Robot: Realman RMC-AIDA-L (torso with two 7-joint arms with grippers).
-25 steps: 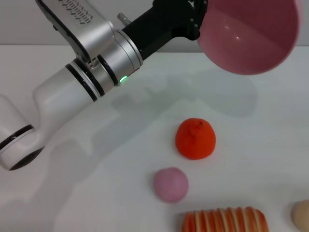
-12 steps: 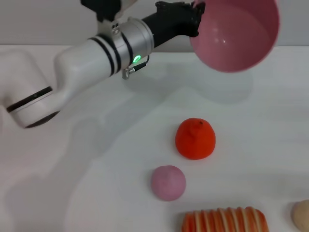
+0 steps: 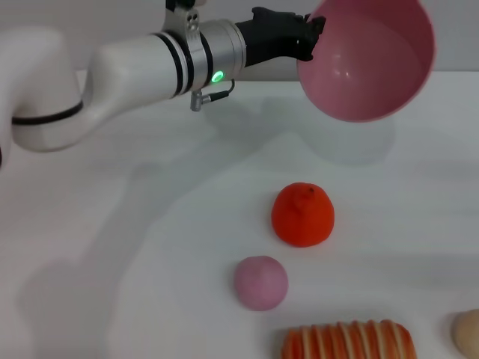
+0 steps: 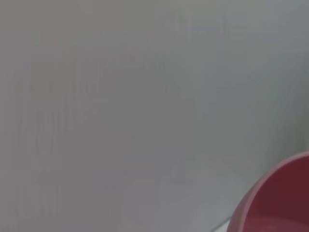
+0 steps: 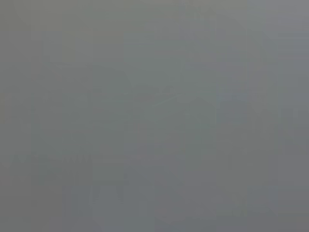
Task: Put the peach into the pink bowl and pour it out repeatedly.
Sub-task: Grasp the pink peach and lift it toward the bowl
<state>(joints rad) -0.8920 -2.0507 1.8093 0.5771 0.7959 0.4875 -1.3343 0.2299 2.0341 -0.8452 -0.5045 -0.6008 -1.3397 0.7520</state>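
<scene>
One pink bowl (image 3: 367, 63) — rim cropped

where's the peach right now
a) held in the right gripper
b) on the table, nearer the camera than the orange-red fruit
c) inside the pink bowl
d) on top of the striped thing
b: the peach lies on the white table below the orange-red fruit, while the left gripper holds the pink bowl tilted and empty in the air.
</scene>
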